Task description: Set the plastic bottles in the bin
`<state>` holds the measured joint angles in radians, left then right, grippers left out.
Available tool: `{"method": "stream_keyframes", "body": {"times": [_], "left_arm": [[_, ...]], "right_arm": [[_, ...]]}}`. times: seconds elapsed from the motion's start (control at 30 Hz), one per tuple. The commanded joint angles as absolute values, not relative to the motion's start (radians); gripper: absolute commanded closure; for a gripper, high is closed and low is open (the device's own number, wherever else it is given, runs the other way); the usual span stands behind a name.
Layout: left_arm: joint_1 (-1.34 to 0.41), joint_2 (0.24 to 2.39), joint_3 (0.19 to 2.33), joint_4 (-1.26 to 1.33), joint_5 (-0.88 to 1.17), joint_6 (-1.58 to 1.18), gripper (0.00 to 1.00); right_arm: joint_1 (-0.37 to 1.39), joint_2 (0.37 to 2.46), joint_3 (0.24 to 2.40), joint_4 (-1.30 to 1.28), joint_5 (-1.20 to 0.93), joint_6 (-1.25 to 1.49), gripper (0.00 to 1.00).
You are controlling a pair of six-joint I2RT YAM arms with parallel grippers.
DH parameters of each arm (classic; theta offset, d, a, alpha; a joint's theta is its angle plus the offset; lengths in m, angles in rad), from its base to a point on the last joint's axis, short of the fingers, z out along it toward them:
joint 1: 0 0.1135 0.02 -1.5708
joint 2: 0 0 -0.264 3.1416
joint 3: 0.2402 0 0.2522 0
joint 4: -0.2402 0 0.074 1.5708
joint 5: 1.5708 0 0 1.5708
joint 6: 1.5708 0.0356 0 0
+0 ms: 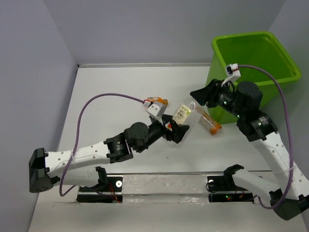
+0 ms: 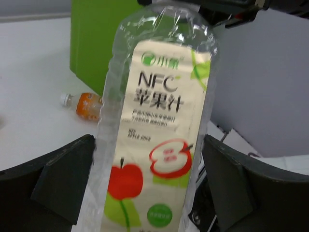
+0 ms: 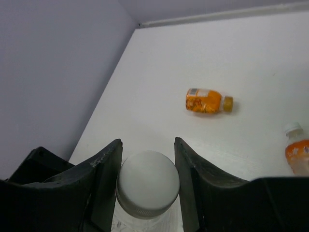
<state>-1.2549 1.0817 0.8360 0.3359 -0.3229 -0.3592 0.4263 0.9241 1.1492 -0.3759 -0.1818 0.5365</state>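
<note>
Top external view, Ben: the clear bottle (image 1: 185,112) hangs tilted between the two arms, just short of the bin (image 1: 241,37), not over it. What worries you?

The handover, Mia. The right end effector (image 3: 147,142) is clamped on the white cap (image 3: 147,183), one finger against each side. A round, smooth cap is a small hold. If it slips, I'd expect the bottle to drop onto the tabletop (image 1: 120,87), perhaps onto the orange bottle (image 1: 211,123) lying beside the bin.

And the left end effector (image 1: 179,129)?

Its fingers (image 2: 63,179) flank the labelled body, but I cannot tell whether they press it or stand just off it. If they do hold while the right arm pulls, the bottle gets tugged both ways. And carried by the cap alone, the body might swing into the bin's rim.

What can't we see?

The bottle's base is cut off in the left wrist view. The right arm covers part of the bin's inside. A second orange bottle (image 3: 205,100) lies well apart; in the top view the left wrist half hides it.
</note>
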Motion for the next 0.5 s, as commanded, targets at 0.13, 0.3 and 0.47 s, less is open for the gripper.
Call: {"method": "stream_keyframes", "body": {"times": [0.13, 0.3, 0.47], "left_arm": [[-1.25, 0.893, 0.793, 0.123, -0.439, -0.491, 0.01], [-1.249, 0.836, 0.735, 0.043, -0.454, -0.566, 0.01], [-1.249, 0.769, 0.681, -0.032, -0.482, -0.612, 0.01]], "right_arm": [[0.41, 1.152, 1.866, -0.383, 0.225, 0.244, 1.0], [0.391, 1.31, 2.129, -0.384, 0.596, -0.108, 1.0], [0.338, 1.322, 2.025, -0.105, 0.796, -0.438, 1.0]]}}
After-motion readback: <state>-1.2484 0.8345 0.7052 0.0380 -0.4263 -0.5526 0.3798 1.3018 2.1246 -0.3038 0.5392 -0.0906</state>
